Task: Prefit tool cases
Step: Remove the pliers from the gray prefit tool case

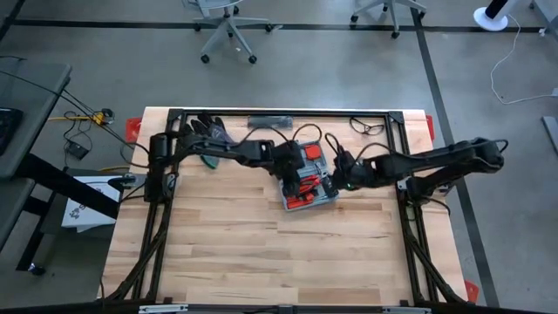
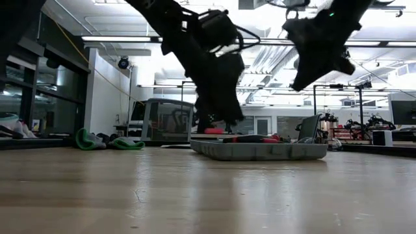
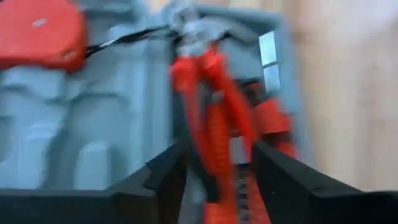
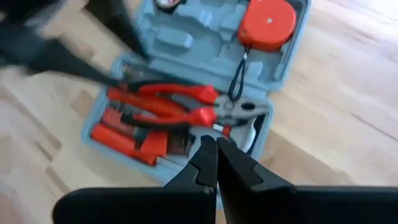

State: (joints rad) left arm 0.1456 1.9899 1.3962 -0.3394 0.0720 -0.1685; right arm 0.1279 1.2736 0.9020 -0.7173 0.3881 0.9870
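Nearest you in the right wrist view sit the right gripper's (image 4: 216,149) two dark fingers, pressed together with nothing between them, hanging just above the near edge of the tool case (image 4: 186,46). You can see that case lying open and flat near the middle of the wooden table (image 1: 218,253), toward its far half, its blue-grey moulded recesses facing up.

Look inside it: red-handled pliers (image 4: 180,106) lie across the middle with their metal nose pointing toward the right gripper, a round red tape measure (image 4: 268,23) sits in the far corner with a black cord running down from it, and more red-handled tools (image 4: 127,140) fill the recesses on the other side of the pliers.

Your left gripper (image 3: 214,171) hangs above the case, its fingers spread apart over the pliers' red handles; the pads do not touch the handles, and the fingers are clearly not clamped.

From above, both arms meet over the case, the left reaching in from the left, the right from the right. Dark gloves (image 1: 205,131) lie near the far left corner of the table.
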